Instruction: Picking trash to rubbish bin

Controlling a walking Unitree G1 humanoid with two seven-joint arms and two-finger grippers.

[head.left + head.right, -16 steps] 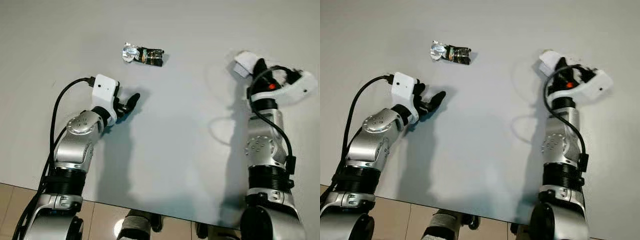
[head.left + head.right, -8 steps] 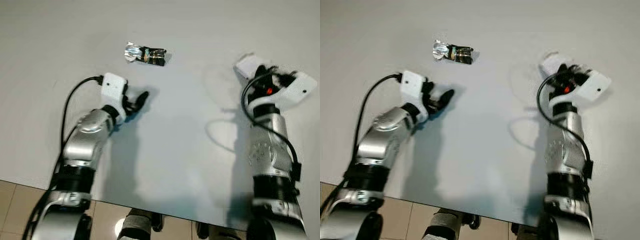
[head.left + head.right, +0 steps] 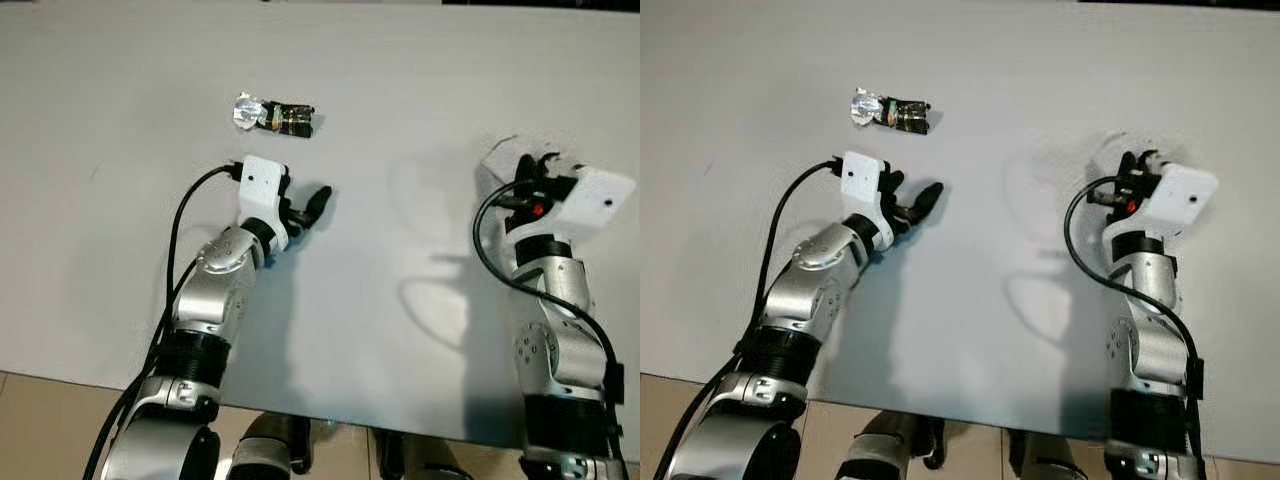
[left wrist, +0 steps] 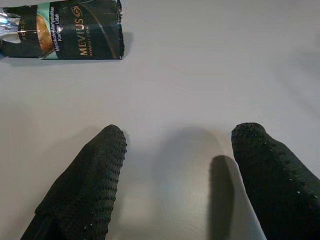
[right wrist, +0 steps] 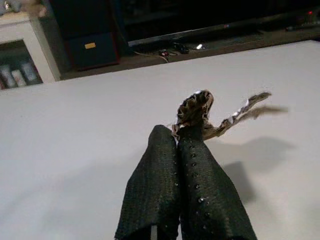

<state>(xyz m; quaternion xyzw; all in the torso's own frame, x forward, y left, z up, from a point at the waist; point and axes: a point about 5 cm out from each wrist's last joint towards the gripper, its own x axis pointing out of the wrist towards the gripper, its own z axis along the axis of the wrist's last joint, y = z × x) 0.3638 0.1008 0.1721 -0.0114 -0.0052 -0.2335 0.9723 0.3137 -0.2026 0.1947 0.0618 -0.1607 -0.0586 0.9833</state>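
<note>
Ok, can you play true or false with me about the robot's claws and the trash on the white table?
1. The left claw is open, with nothing between its fingers. True.
2. The dark cigarette pack is held in the left claw. False: it lies on the white table, apart from that claw.
3. The right claw is shut on a crumpled scrap. True.
4. The cigarette pack stands upright. False: it lies flat, with crumpled silver foil at one end.
5. The right claw is pressed flat on the table. False: it is raised, and the scrap casts a shadow on the table.
</note>
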